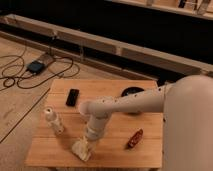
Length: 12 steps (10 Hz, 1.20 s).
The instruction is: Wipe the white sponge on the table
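Observation:
The white sponge (80, 150) lies near the front edge of the light wooden table (115, 152), left of the middle. My arm reaches in from the right and bends down over it. My gripper (85, 144) is pressed onto the sponge's top and shut on it. The wrist hides the back part of the sponge.
A black phone (73, 96) lies at the back left of the table. A white-capped bottle (53, 120) stands close to the sponge's left. A dark round dish (132, 93) sits at the back right, and a reddish packet (135, 138) at the front right. Cables (30, 75) trail on the floor to the left.

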Each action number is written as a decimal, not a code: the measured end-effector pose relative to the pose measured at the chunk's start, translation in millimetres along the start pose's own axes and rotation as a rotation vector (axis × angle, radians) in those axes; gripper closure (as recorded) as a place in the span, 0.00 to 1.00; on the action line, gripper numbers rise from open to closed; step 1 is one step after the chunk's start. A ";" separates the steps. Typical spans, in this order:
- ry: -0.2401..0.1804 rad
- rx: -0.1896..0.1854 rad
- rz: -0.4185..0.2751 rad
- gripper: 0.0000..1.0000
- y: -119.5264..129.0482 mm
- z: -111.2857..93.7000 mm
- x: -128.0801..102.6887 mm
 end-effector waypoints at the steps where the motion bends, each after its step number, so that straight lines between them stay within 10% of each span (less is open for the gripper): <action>1: 0.004 0.002 0.009 1.00 -2.4 -5.3 2.3; 12: 0.016 0.151 0.452 1.00 -122.4 -63.7 -2.6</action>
